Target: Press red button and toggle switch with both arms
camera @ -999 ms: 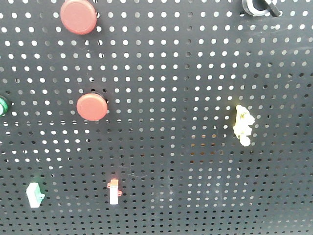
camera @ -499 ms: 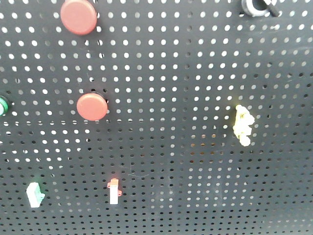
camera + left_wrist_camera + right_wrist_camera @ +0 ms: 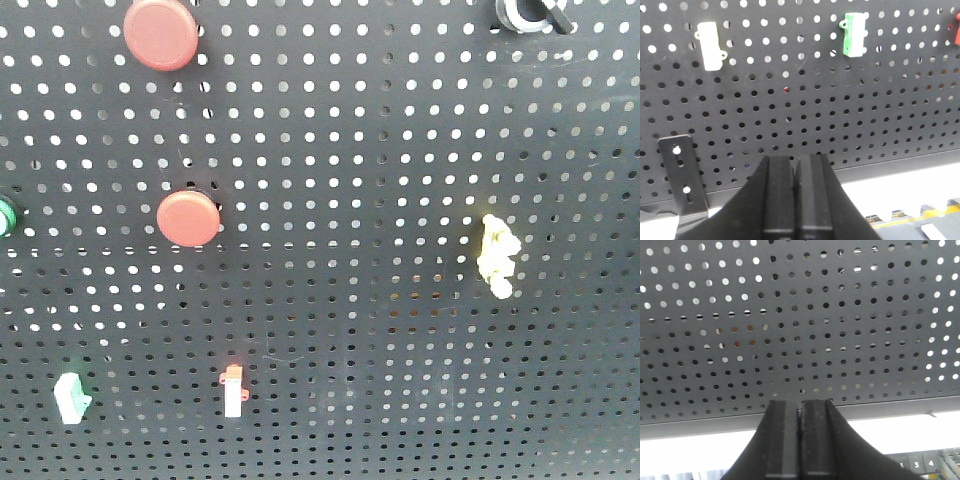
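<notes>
The front view shows a black pegboard (image 3: 360, 150) with two round red buttons, one at the top left (image 3: 160, 33) and one lower at mid left (image 3: 187, 217). Near the bottom sit a small red-and-white toggle switch (image 3: 233, 390) and a green-and-white switch (image 3: 71, 397). Neither gripper appears in that view. My left gripper (image 3: 795, 159) is shut on nothing, low before the board, below a white switch (image 3: 711, 45) and a green switch (image 3: 854, 34). A red part (image 3: 956, 31) peeks in at the right edge. My right gripper (image 3: 799, 401) is shut and empty, facing bare pegboard (image 3: 805, 330).
A yellow fitting (image 3: 497, 255) hangs at mid right, a black knob (image 3: 530, 14) at the top right, and a green button (image 3: 6, 215) at the left edge. A black slotted bracket (image 3: 682, 180) stands at the board's lower left in the left wrist view.
</notes>
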Motion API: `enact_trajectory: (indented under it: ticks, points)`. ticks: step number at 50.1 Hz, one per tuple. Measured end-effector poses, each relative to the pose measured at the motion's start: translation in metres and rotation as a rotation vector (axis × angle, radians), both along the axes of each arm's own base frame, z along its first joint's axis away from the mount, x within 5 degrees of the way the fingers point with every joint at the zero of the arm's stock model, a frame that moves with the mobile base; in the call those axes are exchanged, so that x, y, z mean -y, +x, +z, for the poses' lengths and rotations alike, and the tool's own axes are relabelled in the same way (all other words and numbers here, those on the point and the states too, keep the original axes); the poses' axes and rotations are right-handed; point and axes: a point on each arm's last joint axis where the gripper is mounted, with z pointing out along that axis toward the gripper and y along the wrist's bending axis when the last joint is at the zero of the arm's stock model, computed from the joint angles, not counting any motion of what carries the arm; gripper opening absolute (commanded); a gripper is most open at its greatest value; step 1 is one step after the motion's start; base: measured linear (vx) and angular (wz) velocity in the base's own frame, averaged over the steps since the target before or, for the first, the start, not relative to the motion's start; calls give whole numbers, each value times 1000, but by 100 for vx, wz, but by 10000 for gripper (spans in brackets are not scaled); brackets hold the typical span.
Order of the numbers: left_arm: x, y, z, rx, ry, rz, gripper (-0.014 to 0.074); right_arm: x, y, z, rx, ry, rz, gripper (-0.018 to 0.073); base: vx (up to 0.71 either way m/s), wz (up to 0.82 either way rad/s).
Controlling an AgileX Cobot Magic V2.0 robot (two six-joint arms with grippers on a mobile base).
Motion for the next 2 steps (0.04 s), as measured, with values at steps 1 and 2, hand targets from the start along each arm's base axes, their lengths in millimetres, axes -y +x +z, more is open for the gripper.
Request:
enact_trajectory:
  ticks: [1, 2]
  points:
    - [0, 0, 0, 0, 0, 0, 2, 0, 0, 0, 0, 0, 0, -3, 0, 0]
    - [0, 0, 0, 0, 0, 0, 2, 0, 0, 0, 0, 0, 0, -3, 0, 0]
